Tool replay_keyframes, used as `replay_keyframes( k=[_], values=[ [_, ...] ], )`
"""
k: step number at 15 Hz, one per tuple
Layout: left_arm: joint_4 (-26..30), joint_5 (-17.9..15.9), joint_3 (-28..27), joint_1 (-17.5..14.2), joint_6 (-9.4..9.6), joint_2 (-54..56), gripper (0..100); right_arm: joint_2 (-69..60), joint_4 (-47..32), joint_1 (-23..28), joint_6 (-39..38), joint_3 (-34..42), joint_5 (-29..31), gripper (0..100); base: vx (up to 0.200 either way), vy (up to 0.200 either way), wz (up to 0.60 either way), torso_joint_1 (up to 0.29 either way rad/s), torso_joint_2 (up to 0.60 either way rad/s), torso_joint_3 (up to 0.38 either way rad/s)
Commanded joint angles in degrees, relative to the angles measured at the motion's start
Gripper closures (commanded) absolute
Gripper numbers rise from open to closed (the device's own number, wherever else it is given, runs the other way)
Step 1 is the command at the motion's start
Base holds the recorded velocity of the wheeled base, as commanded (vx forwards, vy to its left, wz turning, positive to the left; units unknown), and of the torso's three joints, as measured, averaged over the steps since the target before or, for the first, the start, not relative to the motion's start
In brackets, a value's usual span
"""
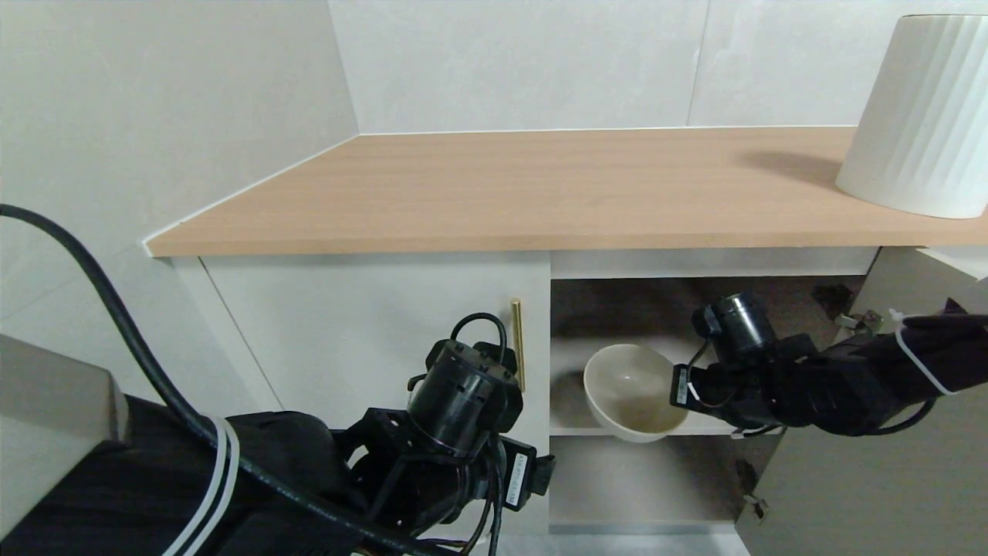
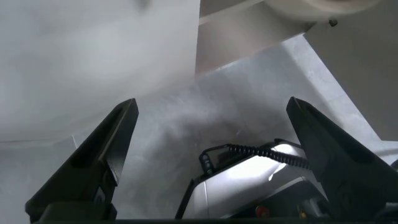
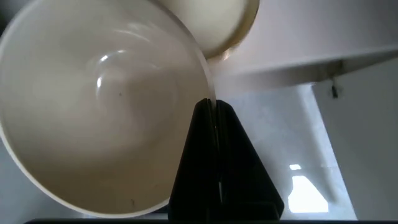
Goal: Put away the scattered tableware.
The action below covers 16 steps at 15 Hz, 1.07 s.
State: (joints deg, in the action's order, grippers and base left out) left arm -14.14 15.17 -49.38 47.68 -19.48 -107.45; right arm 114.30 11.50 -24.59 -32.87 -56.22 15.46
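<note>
A cream bowl (image 1: 631, 390) hangs tilted at the open cabinet's shelf (image 1: 567, 421), held by its rim in my right gripper (image 1: 681, 386), which is shut on it. In the right wrist view the bowl (image 3: 93, 118) is large and close, with the dark fingers (image 3: 214, 155) pinched together on its edge. A second pale dish (image 3: 221, 25) rests on the shelf behind it. My left gripper (image 2: 211, 155) is open and holds nothing, low in front of the closed left cabinet door (image 1: 370, 332).
A wooden countertop (image 1: 540, 193) runs above the cabinet, with a white ribbed lamp shade (image 1: 922, 116) at its right end. The right cabinet door (image 1: 849, 479) stands open beside my right arm. A brass handle (image 1: 518, 344) sits on the left door.
</note>
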Motion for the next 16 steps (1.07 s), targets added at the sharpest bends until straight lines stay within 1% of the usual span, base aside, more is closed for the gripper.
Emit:
replay_keyframes(
  k=[1,7,12,16],
  values=[
    [0.0,0.0,0.0,0.0,-0.03,0.2,0,4.9,0.1,2.3,-0.6,-3.2,1.3,100,0.000,0.000,0.00,0.000,0.00,0.000],
    [0.0,0.0,0.0,-0.2,-0.03,0.2,0,8.0,1.4,5.1,-0.7,-6.8,3.4,100,0.000,0.000,0.00,0.000,0.00,0.000],
    [0.0,0.0,-0.1,-0.3,-0.03,0.2,0,11.1,2.4,5.7,-0.7,-10.0,4.6,100,0.000,0.000,0.00,0.000,0.00,0.000],
    [0.0,0.0,-0.1,-0.3,0.06,0.2,0,12.4,2.7,5.8,-0.6,-10.7,4.6,100,0.000,0.000,0.00,0.000,0.00,0.000]
  ],
)
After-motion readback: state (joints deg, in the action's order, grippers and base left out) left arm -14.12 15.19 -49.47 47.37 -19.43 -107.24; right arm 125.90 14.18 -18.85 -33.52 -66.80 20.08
